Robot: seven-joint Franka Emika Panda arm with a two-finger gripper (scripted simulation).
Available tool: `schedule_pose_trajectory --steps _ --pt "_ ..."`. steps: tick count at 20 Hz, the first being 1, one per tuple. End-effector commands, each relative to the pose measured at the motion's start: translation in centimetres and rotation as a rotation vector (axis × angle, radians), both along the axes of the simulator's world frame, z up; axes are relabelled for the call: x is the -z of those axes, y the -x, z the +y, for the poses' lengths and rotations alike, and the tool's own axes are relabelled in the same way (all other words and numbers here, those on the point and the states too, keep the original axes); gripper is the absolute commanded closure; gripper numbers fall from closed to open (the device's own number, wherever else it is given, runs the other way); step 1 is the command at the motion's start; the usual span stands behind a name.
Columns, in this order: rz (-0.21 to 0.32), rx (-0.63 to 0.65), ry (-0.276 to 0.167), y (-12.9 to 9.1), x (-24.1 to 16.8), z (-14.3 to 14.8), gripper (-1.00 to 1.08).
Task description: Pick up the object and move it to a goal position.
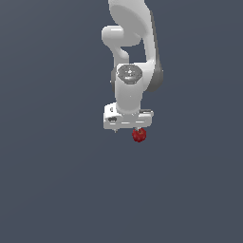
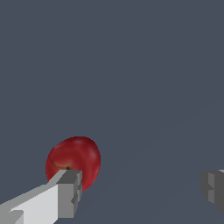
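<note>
Gripper [image 1: 128,127]: spread wide, empty. Object [image 1: 139,135]: small dark red apple-like ball, seated just beyond one fingertip [image 2: 70,190], off-centre, outside gap between jaws; at roughly 4 o'clock from claw centre in exterior view. Judged: needed sideways shift before closing.

A dark red, roundish object [image 2: 74,162] sits just behind the tip of one grey-tipped finger [image 2: 68,192], which overlaps its near edge. The other finger [image 2: 214,188] stands well apart from it across a wide gap. The gripper [image 2: 142,190] is spread, nothing between its fingers, only plain blue-grey ground.
</note>
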State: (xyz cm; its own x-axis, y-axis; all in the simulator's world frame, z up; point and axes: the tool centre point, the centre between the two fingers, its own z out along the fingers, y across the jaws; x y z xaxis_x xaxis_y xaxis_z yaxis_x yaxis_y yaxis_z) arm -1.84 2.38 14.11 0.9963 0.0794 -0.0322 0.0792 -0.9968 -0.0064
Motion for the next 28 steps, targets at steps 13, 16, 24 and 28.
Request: schedule_pose_trajectory --steps 13,16,24,28 --pt "-0.032 -0.336 -0.001 3.7 4.4 7.0 -0.92" --pt "-0.033 -0.348 -0.002 3.9 4.5 7.3 -0.92" --pt "-0.032 -0.343 -0.002 3.9 6.1 7.2 -0.92" --pt "-0.032 -0.346 -0.002 4.0 8.1 7.2 -0.92"
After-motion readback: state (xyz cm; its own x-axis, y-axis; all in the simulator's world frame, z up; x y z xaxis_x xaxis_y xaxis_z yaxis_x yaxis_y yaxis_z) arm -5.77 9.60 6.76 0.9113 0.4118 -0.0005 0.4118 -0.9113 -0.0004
